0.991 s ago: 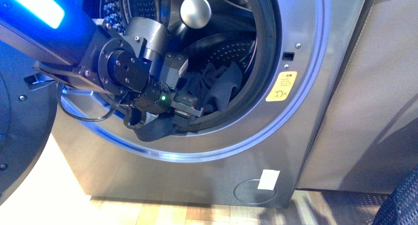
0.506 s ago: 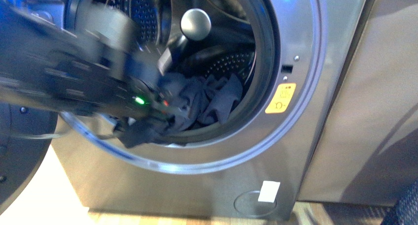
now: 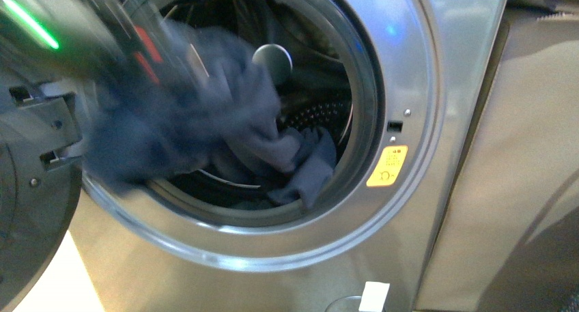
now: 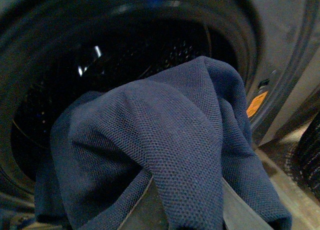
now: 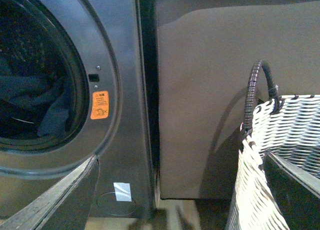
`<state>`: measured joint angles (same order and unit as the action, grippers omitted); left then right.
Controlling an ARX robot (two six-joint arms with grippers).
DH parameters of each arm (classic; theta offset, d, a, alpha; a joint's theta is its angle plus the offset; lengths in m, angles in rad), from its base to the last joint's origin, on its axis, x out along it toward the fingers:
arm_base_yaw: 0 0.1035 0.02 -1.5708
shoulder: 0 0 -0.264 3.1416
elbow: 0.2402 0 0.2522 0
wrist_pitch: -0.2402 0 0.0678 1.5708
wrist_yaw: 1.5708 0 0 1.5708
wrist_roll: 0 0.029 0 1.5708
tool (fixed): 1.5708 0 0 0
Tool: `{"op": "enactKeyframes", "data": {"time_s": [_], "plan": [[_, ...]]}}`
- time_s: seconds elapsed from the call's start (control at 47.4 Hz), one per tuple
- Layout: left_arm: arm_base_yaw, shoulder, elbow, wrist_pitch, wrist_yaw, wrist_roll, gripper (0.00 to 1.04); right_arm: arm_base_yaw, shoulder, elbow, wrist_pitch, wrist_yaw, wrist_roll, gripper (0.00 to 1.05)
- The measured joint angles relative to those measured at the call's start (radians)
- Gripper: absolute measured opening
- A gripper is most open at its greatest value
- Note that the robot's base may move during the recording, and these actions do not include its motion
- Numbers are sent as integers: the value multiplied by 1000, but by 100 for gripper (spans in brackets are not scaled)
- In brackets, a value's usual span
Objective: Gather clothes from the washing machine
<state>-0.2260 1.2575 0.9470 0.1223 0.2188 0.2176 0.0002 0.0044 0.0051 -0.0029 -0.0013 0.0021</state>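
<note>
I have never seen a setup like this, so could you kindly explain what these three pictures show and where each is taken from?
They come from a robot with two arms, unloading laundry. The front view looks from its body at a grey-silver front-loading washing machine, its round door open. The blurred left arm is lifting a dark navy fabric garment out of the drum; more dark cloth lies inside. The left wrist camera shows that garment draped close over the left gripper, whose fingers are mostly hidden. The right wrist camera shows the machine's orange sticker and a white woven basket beside it. The right gripper holds nothing visible.
</note>
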Motion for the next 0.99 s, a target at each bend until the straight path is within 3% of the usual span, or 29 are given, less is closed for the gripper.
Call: {"op": "enactKeyframes", "data": {"time_s": [0.316,0.591,0.991], "plan": [[-31,-75,299,-253,50,49,7,0,0,0,0,0,0,97],[-183,73,771,-533,5,102,7,0,0,0,0,0,0,97],[-363,331,1359,-768,-90,141,7,0,0,0,0,0,0,97]]}}
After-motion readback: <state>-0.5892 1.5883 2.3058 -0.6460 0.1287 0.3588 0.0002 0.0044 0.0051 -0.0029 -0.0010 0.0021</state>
